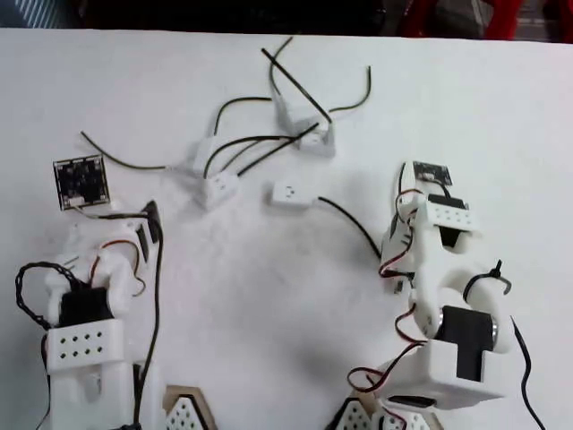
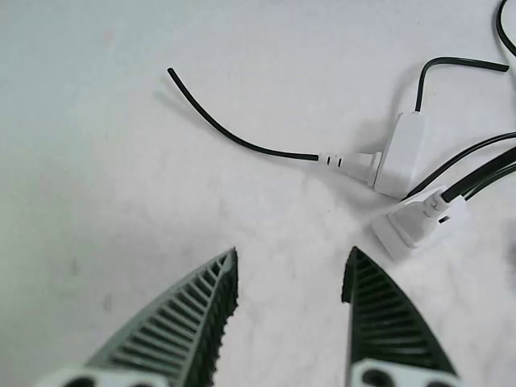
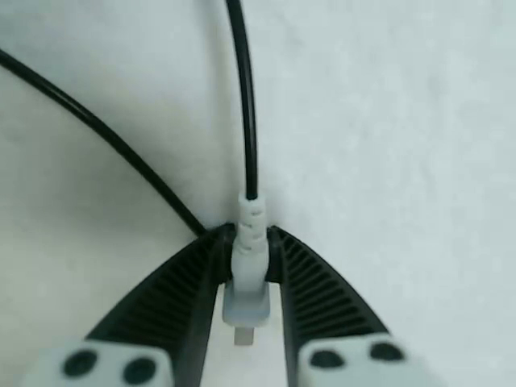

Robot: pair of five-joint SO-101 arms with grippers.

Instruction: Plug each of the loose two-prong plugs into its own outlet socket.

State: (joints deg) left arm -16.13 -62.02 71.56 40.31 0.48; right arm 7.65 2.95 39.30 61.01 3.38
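Sitting between the right jaws, a white two-prong plug [image 3: 248,270] is clamped from both sides, and its black cable [image 3: 246,105] runs away from them over the white table [image 3: 403,121]. From the high view, another cable curves from the right arm [image 1: 448,296] toward a single white outlet socket [image 1: 288,193], which lies flat on the table, well apart from the held plug. Behind it, a cluster of socket blocks [image 1: 219,186] lies tangled with black wires [image 1: 260,141]. The left jaws are wide open and hold nothing, low over bare table. Near them a second plug [image 2: 351,161] meets the end of a white socket block [image 2: 401,153], and another block [image 2: 415,224] lies just beside it.
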